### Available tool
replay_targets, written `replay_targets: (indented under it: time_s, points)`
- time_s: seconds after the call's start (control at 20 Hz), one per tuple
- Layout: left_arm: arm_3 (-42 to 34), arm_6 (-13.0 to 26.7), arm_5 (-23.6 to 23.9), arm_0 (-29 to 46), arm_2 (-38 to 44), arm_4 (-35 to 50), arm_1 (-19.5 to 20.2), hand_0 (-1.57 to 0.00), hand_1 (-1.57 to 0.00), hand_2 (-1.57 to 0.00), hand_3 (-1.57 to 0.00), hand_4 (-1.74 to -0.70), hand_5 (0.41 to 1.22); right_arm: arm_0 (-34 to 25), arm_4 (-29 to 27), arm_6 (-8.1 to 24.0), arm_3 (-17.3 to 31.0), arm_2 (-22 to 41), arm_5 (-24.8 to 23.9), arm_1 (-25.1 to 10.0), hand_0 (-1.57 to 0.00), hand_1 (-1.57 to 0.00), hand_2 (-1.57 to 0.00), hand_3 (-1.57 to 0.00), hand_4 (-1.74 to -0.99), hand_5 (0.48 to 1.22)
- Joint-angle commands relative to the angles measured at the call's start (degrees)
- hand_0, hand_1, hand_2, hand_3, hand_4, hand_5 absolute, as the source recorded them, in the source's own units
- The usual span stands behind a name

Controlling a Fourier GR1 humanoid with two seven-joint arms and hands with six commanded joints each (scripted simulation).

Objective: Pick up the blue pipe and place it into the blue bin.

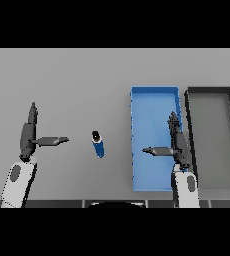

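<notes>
The blue pipe (98, 145) is a short blue cylinder with a dark end cap, standing upright on the grey table between my two hands. The blue bin (149, 105) is a long rectangular tray to its right. My right hand (177, 144) hovers over the bin's right half, fingers straight and thumb stretched left, holding nothing. My left hand (29, 134) is at the left, well apart from the pipe, fingers straight and thumb pointing right toward it, also holding nothing.
A dark-rimmed grey bin (213, 115) stands right beside the blue bin, at the table's right side. Bare grey table surface (77, 80) stretches behind and left of the pipe.
</notes>
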Motion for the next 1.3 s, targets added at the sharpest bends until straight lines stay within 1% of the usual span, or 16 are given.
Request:
replay_targets:
  time_s: [0.0,0.2,0.25,0.3,0.35,0.4,0.5,0.55,0.65,0.7,0.8,0.9,1.0,1.05,1.15,1.25]
  points:
    - [0.1,-0.2,-0.1,-0.1,0.1,0.1,0.1,0.0,0.0,0.0,0.0,-1.07,0.591,-0.1,0.1,0.1,0.0,0.1,-0.1,0.1,0.0,0.0,0.0,0.0,-1.225,0.617]
    - [1.1,-0.7,-1.0,-0.4,1.0,0.8,0.7,0.0,0.0,0.0,0.0,-1.07,0.591,-0.6,0.8,0.3,0.4,0.7,-0.8,1.0,0.0,0.0,0.0,0.0,-1.225,0.617]
    - [1.3,-1.4,-1.5,-0.1,1.3,1.1,1.0,0.0,0.0,0.0,0.0,-1.07,0.591,-0.2,0.9,-0.1,-0.3,0.8,-1.0,1.0,0.0,0.0,0.0,0.0,-1.225,0.617]
    - [0.7,-3.8,-9.4,0.2,-0.7,1.4,5.4,0.0,0.0,0.0,0.0,-1.07,0.591,1.2,3.8,-3.0,-1.6,3.0,0.7,-1.4,0.0,0.0,0.0,0.0,-1.225,0.617]
    - [0.6,-5.3,-14.3,0.0,-1.5,1.7,8.5,0.0,0.0,0.0,0.0,-1.07,0.59,2.4,6.0,-4.1,-3.1,4.6,1.5,-3.1,0.0,0.0,0.0,0.0,-1.224,0.618]
    - [1.1,-5.8,-17.8,-0.2,-2.0,2.1,10.3,0.0,0.0,0.0,0.0,-1.07,0.589,3.5,7.1,-4.4,-3.9,5.6,2.1,-3.7,0.0,0.0,0.0,0.0,-1.225,0.618]
    - [2.1,-6.6,-21.5,-0.6,-2.1,2.7,12.2,0.0,0.0,0.0,0.0,-1.08,0.588,4.6,9.0,-3.7,-5.9,6.9,2.1,-4.4,0.0,0.0,0.0,0.0,-1.223,0.62]
    - [2.0,-6.6,-22.3,-0.5,-2.4,2.9,12.5,0.0,0.0,0.0,0.0,-1.08,0.591,4.4,9.9,-2.5,-6.0,7.1,1.8,-4.8,0.0,0.0,0.0,0.0,-1.215,0.618]
    - [1.9,-6.3,-23.1,-0.8,-2.6,3.0,12.8,0.0,0.0,0.0,0.0,-1.08,0.6,4.6,11.1,-2.2,-7.1,7.7,1.3,-4.9,0.0,0.0,0.0,0.0,-1.196,0.609]
    - [1.4,-6.8,-24.0,-0.3,-2.6,3.8,13.0,0.0,0.0,0.0,0.0,-1.08,0.604,4.6,11.0,-0.9,-7.3,7.4,1.2,-5.3,0.0,0.0,0.0,0.0,-1.186,0.601]
    - [0.0,-9.0,-26.5,0.9,-3.8,3.7,13.4,0.0,0.0,0.0,0.0,-1.09,0.596,4.6,11.4,-1.5,-6.9,7.6,1.2,-5.3,0.0,0.0,0.0,0.0,-1.186,0.598]
    - [-2.7,-9.3,-29.3,2.2,-6.1,3.5,13.9,0.0,0.0,0.0,0.0,-1.1,0.567,4.3,11.8,-2.4,-6.8,7.9,1.4,-5.6,0.0,0.0,0.0,0.0,-1.193,0.605]
    - [-4.8,-8.6,-31.3,3.0,-8.2,3.4,13.8,0.0,0.0,0.0,0.0,-1.11,0.534,4.1,11.7,-2.3,-7.3,8.4,1.6,-5.1,0.0,0.0,0.0,0.0,-1.201,0.609]
    - [-6.3,-7.5,-31.4,3.5,-9.3,3.2,13.6,0.0,0.0,0.0,0.0,-1.12,0.514,4.0,11.3,-1.9,-6.8,7.8,1.9,-5.6,0.0,0.0,0.0,0.0,-1.205,0.611]
    - [-7.6,-7.7,-32.5,4.1,-11.5,2.1,12.6,0.0,0.0,0.0,0.0,-1.16,0.497,3.8,11.7,-2.2,-6.0,7.9,1.6,-5.5,0.0,0.0,0.0,0.0,-1.208,0.612]
    - [-9.0,-7.6,-31.5,4.1,-13.4,0.0,10.9,0.0,0.0,0.0,0.0,-1.18,0.484,3.9,11.6,-1.9,-6.4,8.0,1.6,-5.2,0.0,0.0,0.0,0.0,-1.212,0.613]
